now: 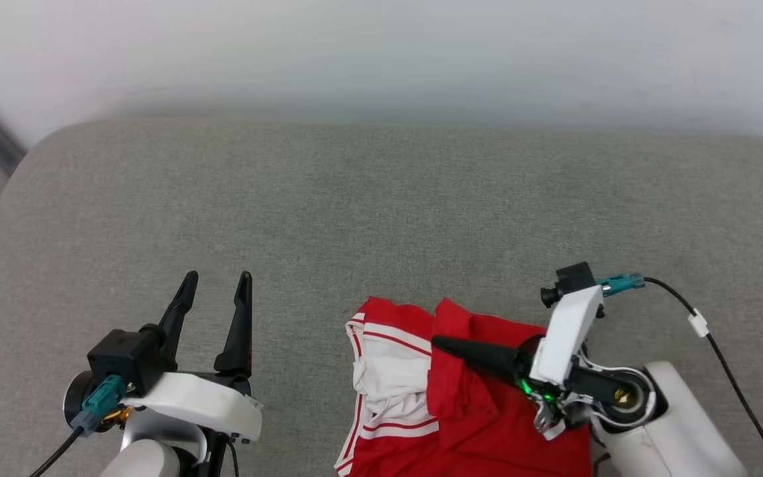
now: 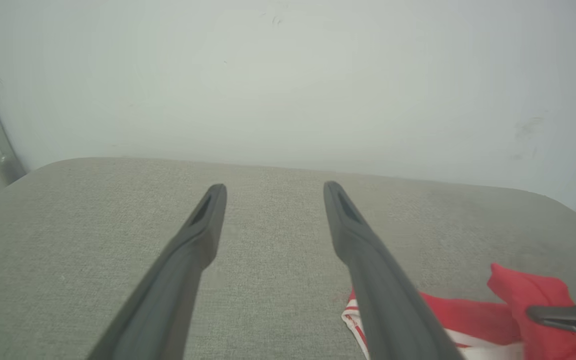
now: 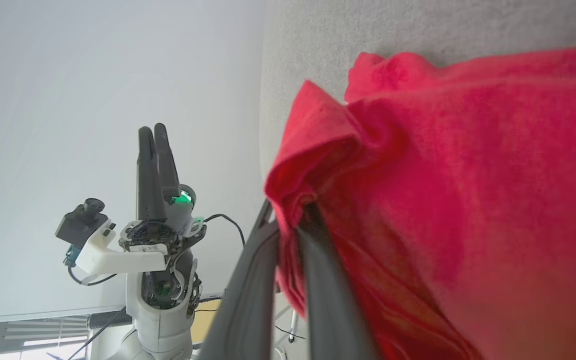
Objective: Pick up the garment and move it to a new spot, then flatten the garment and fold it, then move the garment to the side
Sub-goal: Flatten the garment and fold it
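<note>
Fingers of my right gripper (image 1: 436,342) lay pressed together and pointed sideways toward my left, low over the near part of the grey fabric-covered bench (image 1: 381,199). The pale forearm (image 1: 673,430) came in from the lower right of the head view. The gripper was clamped on a raised fold of the garment (image 1: 481,424). In the right wrist view the red cloth bunched over and around the fingertips and hid them.

The rest of the garment lay crumpled on the bench beneath and just beside that gripper. Its white, red-striped part (image 1: 391,381) was turned toward my left side.

My left gripper (image 1: 217,277) stood well apart from the garment, with its fingers aimed away from me, spread wide and holding nothing. Bare grey fabric lay under it, and more between it and the cloth. In the left wrist view the garment's striped edge showed partly behind my own finger.

A black cable (image 1: 719,351) with a white clip trailed from my right wrist across the bench, and a pale wall (image 1: 381,53) rose behind the far edge
</note>
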You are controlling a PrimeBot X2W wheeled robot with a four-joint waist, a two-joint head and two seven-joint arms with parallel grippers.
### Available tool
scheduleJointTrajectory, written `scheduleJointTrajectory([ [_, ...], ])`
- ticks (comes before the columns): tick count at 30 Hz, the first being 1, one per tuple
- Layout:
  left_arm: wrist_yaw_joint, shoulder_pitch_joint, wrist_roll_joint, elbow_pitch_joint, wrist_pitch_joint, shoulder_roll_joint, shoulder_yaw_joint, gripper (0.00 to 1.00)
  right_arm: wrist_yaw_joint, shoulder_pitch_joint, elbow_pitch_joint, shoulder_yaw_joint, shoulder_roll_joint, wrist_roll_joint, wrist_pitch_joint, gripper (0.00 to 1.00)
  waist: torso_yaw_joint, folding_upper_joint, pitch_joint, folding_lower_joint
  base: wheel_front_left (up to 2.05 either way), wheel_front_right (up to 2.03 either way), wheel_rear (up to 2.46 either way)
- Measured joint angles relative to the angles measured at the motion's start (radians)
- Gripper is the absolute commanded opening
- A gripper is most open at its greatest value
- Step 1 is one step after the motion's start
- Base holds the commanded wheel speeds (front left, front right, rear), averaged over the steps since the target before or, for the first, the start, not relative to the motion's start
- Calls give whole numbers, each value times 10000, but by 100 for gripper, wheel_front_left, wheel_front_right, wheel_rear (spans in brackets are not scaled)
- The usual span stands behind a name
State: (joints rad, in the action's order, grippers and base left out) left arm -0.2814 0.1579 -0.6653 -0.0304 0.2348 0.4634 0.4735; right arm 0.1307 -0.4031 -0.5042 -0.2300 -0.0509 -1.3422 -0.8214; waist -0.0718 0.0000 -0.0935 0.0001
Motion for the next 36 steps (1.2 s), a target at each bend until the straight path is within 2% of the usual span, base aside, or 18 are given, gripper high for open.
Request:
scheduleJointTrajectory([
  [2,17,71,0,46,15,-17,-4,100,0,-175,-307,-543,-4,-171,395,1,-81,0,-75,0,0,0,0],
  [3,50,91,0,75,17,-31,-2,100,-2,-208,-468,-846,-6,-311,541,32,-120,1,-102,0,0,0,0],
  [4,44,93,29,113,17,-35,15,100,-2,-255,-591,-1141,0,-295,727,97,-151,0,-123,0,0,0,0],
  [5,44,95,31,142,19,-40,27,100,-2,-333,-679,-1379,0,-290,899,100,-175,0,-141,0,0,0,0],
  [11,75,114,25,238,59,-88,40,100,-2,-847,-694,-2259,0,-527,1582,100,-210,0,-138,0,0,0,0],
  [16,73,98,19,288,77,-84,8,100,0,-1165,115,-2654,-86,416,2314,100,-63,0,-46,0,0,0,0],
  [19,56,65,12,301,107,-79,-17,100,0,-1494,493,-3116,-869,2706,3818,100,38,0,16,0,0,0,0],
  [21,2,26,17,320,109,-56,-21,100,-2,-1538,468,-3049,-1313,4011,4765,100,111,0,52,0,0,0,0],
  [24,-2,-7,-21,334,119,-50,-84,100,2,-1467,324,-2594,-1626,5858,5806,100,220,0,129,-1,0,0,0],
  [29,-98,-114,-38,353,148,27,-265,100,0,-625,217,-882,-1908,8009,6560,100,461,0,251,0,0,0,0],
  [33,-176,-313,-56,366,163,82,-476,100,0,208,976,750,-1900,9547,7365,100,660,1,348,0,0,0,0],
  [36,-232,-460,-61,357,211,94,-610,100,0,958,1839,1639,-1609,10335,7898,100,809,1,431,0,0,0,0],
])
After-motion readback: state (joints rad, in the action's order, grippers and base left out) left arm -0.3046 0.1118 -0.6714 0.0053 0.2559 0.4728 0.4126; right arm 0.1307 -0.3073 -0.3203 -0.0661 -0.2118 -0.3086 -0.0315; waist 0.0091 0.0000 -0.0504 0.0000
